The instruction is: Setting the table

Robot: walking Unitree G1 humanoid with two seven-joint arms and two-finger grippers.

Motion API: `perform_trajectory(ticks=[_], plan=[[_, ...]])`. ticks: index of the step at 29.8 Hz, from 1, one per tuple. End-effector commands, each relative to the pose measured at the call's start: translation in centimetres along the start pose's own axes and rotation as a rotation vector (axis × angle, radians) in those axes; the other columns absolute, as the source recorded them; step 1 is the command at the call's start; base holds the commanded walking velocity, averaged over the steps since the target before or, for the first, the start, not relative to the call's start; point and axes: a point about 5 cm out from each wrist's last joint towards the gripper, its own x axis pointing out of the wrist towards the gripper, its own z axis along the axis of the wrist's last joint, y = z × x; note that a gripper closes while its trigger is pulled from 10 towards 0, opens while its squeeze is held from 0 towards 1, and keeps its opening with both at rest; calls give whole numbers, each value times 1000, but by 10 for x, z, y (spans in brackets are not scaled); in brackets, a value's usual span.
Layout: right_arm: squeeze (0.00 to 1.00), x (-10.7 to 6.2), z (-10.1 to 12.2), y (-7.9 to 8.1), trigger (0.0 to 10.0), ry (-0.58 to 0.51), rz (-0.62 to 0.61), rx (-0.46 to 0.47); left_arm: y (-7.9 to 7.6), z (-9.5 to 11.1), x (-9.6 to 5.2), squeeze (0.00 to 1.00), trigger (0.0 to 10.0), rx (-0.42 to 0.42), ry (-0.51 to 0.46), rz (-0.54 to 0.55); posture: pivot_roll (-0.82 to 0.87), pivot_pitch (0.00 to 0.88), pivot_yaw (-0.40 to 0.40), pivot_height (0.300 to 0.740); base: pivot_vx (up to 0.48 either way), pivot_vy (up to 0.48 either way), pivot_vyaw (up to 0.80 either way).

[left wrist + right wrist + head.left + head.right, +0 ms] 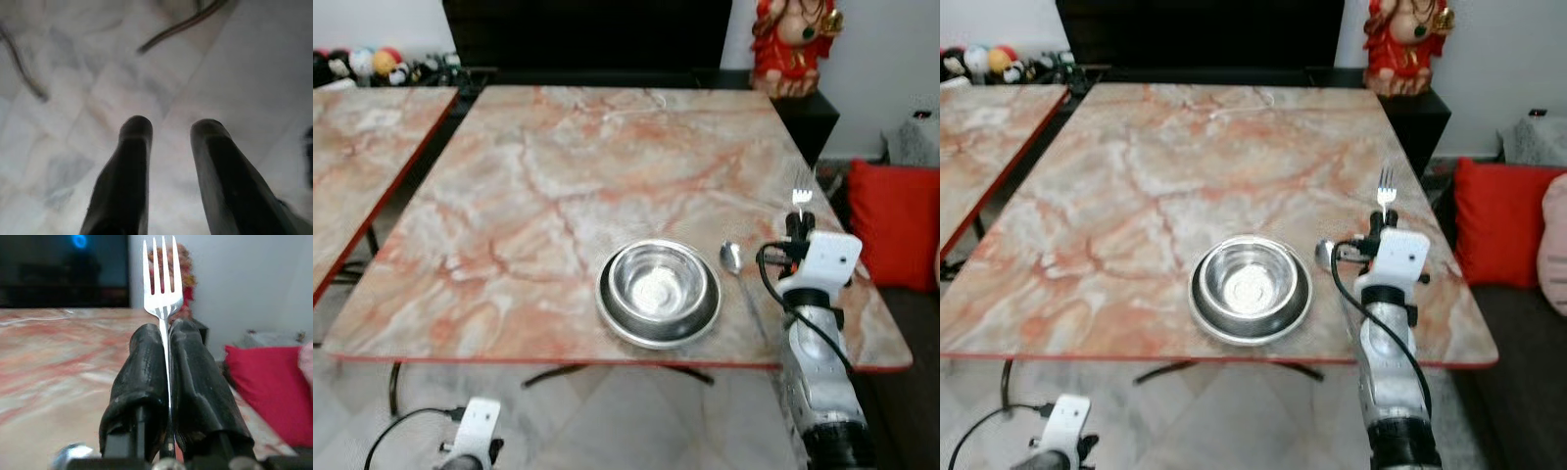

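Head stereo pair looks forward and down over the marble table [558,176] — both eyes share it. Right wrist camera sights close along its fingers [142,377], level with the tabletop; left wrist camera faces the floor [254,73].

The fork's [164,279] handle is hidden between the fingers [142,377] of the right gripper [166,333]. The spoon's [732,258] handle is hard to see on the table [558,176]. The bottom edge cuts off the left arm [470,441]. The left wrist view is blurred; the floor [254,73] shows no clear detail.
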Motion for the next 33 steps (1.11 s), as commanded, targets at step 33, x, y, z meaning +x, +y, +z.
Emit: perform_trajectory(ticks=[33], plan=[[0,-3,-37,-42,10000,492,64,-7,3,-4,-1,0,10000,17,18,-2,21,27,5,740,0,0,0]])
